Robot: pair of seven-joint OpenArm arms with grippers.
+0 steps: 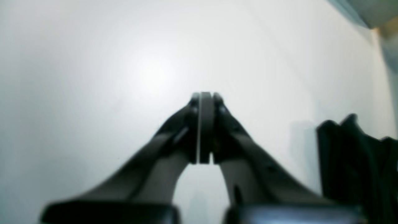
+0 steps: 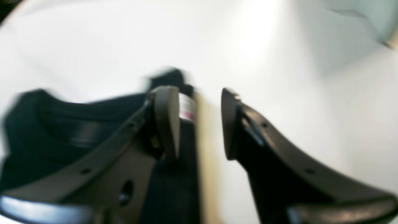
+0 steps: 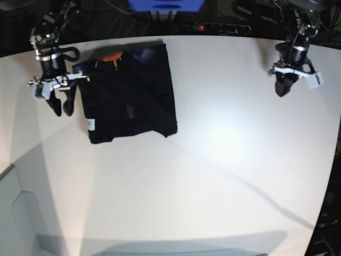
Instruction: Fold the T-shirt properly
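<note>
The black T-shirt lies folded into a rectangle on the white table, at the back left. Its orange print shows at the far edge and a small white label near its front left corner. My right gripper hovers just off the shirt's left edge, open. In the right wrist view its fingers stand apart over the T-shirt's edge by the label, gripping nothing. My left gripper hangs far to the right, shut and empty, with its pads pressed together.
Cables and dark equipment run along the table's far edge. A pale grey bin sits at the front left corner. A blurred black shape shows at the right of the left wrist view.
</note>
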